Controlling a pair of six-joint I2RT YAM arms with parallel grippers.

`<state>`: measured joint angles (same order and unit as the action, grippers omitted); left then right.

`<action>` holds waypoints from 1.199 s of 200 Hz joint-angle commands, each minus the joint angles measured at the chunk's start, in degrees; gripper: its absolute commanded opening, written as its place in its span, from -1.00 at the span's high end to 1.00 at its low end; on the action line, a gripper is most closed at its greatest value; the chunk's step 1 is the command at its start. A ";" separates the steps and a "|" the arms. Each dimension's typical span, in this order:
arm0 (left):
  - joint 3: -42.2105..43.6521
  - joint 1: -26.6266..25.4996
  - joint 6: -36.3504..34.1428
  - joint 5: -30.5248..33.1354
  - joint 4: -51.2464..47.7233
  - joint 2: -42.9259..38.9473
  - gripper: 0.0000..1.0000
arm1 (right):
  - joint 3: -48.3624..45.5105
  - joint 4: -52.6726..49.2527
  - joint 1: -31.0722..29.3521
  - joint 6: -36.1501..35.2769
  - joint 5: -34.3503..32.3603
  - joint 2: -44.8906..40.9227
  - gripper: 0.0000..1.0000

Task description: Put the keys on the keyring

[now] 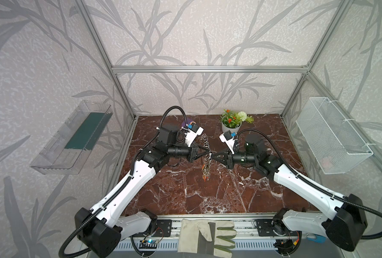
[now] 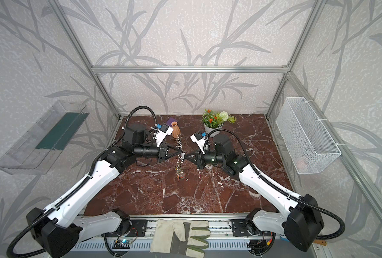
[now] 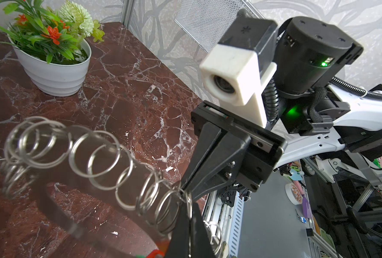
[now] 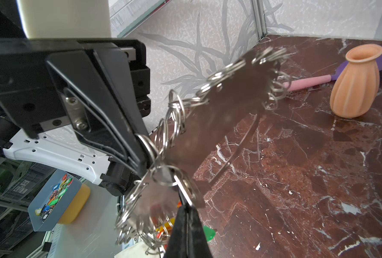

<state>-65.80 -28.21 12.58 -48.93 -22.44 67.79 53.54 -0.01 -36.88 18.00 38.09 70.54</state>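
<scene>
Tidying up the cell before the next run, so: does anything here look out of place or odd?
A work glove lies draped over the front rail, off the table; it looks left behind. The vase and potted plant stand upright.

Ring-fringed grey keyring (image 1: pixel 206 161) aloft on edge, red and yellow keys (image 1: pixel 204 177) at near end
</scene>
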 commanded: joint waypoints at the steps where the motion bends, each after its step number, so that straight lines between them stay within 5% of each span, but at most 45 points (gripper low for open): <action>1: -0.65 -0.04 1.13 -4.50 7.65 -2.18 1.00 | 1.53 -1.70 -1.22 0.49 -0.13 2.24 1.00; 41: -0.35 -0.04 1.31 -4.48 8.13 -2.13 1.00 | 2.45 -2.41 -0.96 0.89 -1.30 1.65 1.00; 77: 0.53 -0.04 1.71 -3.46 8.28 -2.68 1.00 | 1.75 -5.18 3.84 2.61 -1.06 -3.27 0.57; 117: 2.68 -0.25 4.50 -3.02 11.61 -2.56 1.00 | 3.65 -9.73 4.35 -0.01 -2.78 -9.71 0.49; 160: 5.59 -1.50 6.76 -3.58 17.30 -3.45 1.00 | 5.69 -4.39 3.21 0.25 2.79 -8.97 0.25; 240: 7.68 -2.38 4.58 -5.99 19.95 -5.87 1.00 | 9.61 -4.24 0.59 -1.00 4.45 -2.45 0.27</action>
<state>-58.63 -30.28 18.46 -52.51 -6.66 63.81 61.12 -5.78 -36.03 17.30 41.08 67.66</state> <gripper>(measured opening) 0.048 0.376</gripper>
